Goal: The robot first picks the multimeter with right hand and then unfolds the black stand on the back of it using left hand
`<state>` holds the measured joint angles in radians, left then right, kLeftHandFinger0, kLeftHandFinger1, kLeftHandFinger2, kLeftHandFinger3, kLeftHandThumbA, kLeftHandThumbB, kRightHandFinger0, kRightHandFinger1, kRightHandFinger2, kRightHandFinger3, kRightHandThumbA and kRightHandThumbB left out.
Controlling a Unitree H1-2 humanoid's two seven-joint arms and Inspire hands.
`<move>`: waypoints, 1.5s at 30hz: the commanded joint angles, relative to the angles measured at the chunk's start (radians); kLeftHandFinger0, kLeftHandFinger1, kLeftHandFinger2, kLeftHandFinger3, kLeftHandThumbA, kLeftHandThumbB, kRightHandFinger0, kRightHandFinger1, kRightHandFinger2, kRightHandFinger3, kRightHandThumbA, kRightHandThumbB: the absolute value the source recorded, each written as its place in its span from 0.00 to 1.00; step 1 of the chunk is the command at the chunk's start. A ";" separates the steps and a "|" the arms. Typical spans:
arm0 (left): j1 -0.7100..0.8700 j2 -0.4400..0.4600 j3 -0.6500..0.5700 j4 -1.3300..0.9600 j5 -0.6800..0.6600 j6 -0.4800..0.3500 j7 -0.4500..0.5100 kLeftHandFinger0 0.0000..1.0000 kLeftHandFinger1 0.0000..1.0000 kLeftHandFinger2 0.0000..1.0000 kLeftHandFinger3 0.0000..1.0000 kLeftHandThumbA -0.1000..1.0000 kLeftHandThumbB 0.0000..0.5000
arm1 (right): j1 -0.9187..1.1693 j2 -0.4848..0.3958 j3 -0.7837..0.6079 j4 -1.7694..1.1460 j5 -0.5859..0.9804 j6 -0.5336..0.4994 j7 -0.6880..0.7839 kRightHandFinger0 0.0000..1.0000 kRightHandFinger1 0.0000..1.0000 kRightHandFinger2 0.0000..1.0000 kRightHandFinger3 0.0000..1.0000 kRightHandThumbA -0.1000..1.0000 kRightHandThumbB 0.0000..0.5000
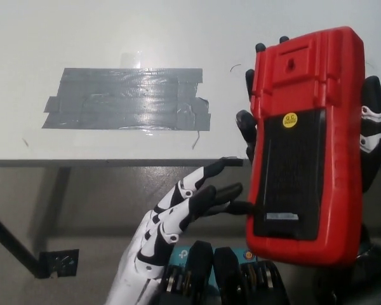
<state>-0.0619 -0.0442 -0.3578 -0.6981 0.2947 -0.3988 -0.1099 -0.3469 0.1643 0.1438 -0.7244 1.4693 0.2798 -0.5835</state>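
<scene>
OK — your right hand (372,140) is grasping the multimeter (305,146), back facing up. Left hand (178,213) sits just beside it, holding nothing, fingers spread — fingertips (236,206) touching the black stand (289,171) edge.

A round yellow sticker (290,120) is seen on the back of the red multimeter (305,146), on the upper end of the black stand (287,171); its print is too small to be read. A pale label (282,216) near the stand's lower end is likewise illegible.
</scene>
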 commanded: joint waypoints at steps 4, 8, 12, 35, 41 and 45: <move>-0.008 -0.011 -0.001 0.000 0.023 -0.030 -0.012 1.00 0.79 0.80 1.00 1.00 0.74 | -0.063 0.025 -0.014 -0.009 -0.021 -0.057 -0.014 0.00 0.29 0.77 1.00 0.00 0.15; -0.020 0.010 0.025 0.013 -0.008 -0.066 0.005 0.94 0.88 0.88 1.00 0.97 0.81 | -0.077 0.010 -0.047 0.012 -0.015 -0.072 -0.021 0.00 0.34 0.80 1.00 0.00 0.15; 0.010 0.041 0.096 -0.014 0.046 -0.071 0.041 1.00 0.94 0.88 1.00 1.00 0.78 | -0.114 -0.013 -0.108 0.034 -0.032 -0.091 -0.058 0.00 0.36 0.81 1.00 0.00 0.14; 0.278 0.240 0.193 0.108 0.136 -0.071 0.298 1.00 0.95 0.86 1.00 1.00 0.37 | -0.452 -0.359 -0.216 0.605 -0.709 -0.169 0.065 0.00 0.18 0.62 0.85 0.00 0.13; 0.249 0.223 0.231 0.108 0.099 -0.071 0.249 1.00 0.94 0.83 1.00 1.00 0.45 | -0.652 -0.456 -0.162 0.862 -0.852 -0.217 0.083 0.00 0.10 0.47 0.55 0.00 0.26; 0.234 0.237 0.223 0.120 0.111 -0.071 0.254 1.00 0.89 0.83 1.00 1.00 0.31 | -0.776 -0.510 -0.080 1.035 -1.008 -0.183 0.003 0.00 0.05 0.46 0.38 0.00 0.28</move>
<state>0.1674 0.1613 -0.1308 -0.5786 0.3824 -0.4427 0.0642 -0.7257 -0.2060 -0.0555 0.0855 0.9464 0.2095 -0.6472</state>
